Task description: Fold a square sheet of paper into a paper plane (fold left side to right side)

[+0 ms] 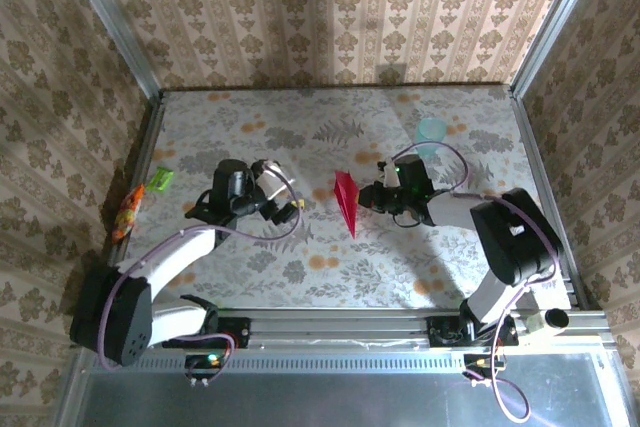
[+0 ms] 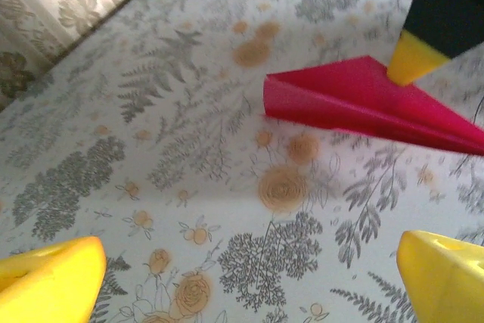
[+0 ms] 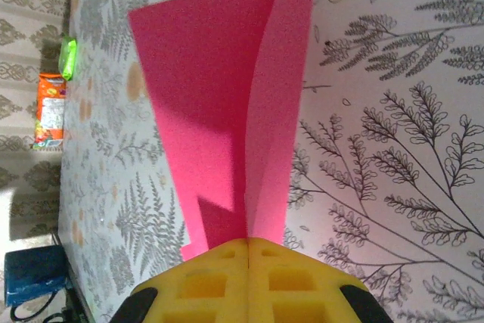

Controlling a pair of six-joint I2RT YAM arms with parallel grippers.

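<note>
The square sheet of paper is folded into a narrow magenta-red paper plane (image 1: 346, 203) at the table's middle, its point toward the near edge. My right gripper (image 1: 364, 197) is shut on one edge of it. In the right wrist view the paper plane (image 3: 219, 96) rises from between the closed yellow fingers (image 3: 295, 277), one flap standing up. In the left wrist view the paper plane (image 2: 355, 100) lies ahead, with the right arm's yellow fingertip (image 2: 414, 58) on it. My left gripper (image 1: 291, 210) stands open left of the plane, apart from it, with bare table between its fingers (image 2: 49, 281).
A pale teal cup (image 1: 432, 130) stands behind the right arm. A green packet (image 1: 160, 179) and an orange packet (image 1: 127, 211) lie at the left edge. Metal rails and patterned walls bound the table (image 1: 300, 277).
</note>
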